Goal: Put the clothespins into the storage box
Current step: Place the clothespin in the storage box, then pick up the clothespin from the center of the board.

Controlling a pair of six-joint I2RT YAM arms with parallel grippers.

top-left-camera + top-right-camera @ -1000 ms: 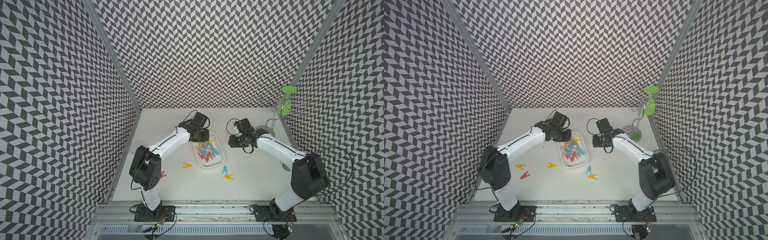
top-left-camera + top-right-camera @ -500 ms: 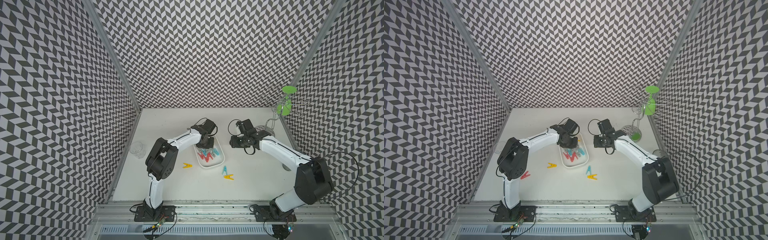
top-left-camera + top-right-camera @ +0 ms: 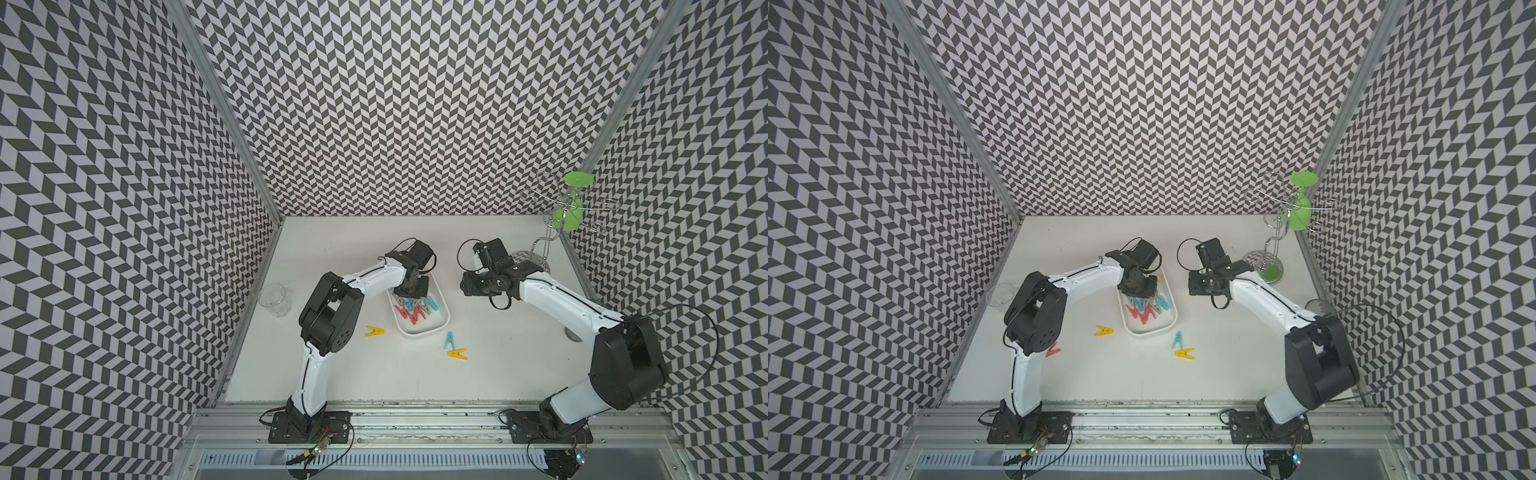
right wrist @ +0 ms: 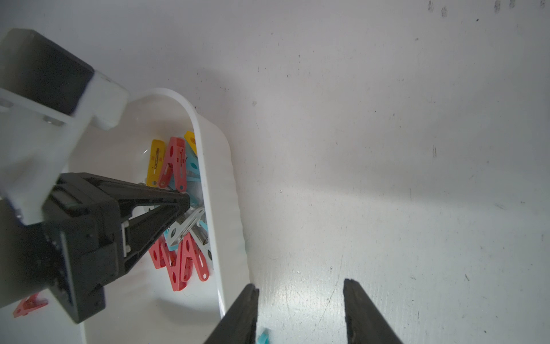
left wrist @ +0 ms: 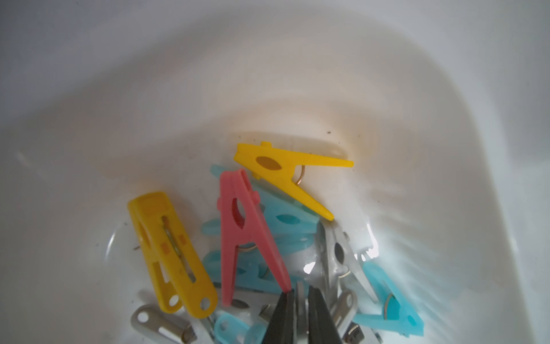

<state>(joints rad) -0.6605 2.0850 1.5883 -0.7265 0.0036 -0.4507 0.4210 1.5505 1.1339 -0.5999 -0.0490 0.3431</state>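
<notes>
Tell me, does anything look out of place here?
Yes: five pegs lie on the table outside the box: a yellow peg, a blue peg beside a second yellow peg, a red peg partly hidden behind the left arm, and a third yellow peg hidden behind it.

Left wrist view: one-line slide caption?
Left pincer low over yellow, red, blue and grey clothespins piled in the white storage box.

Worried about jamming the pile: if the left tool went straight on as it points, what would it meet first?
The left tool points down into the storage box; first in line is likely the grey clothespin between its tips. Depth is unclear; they may already touch.
</notes>
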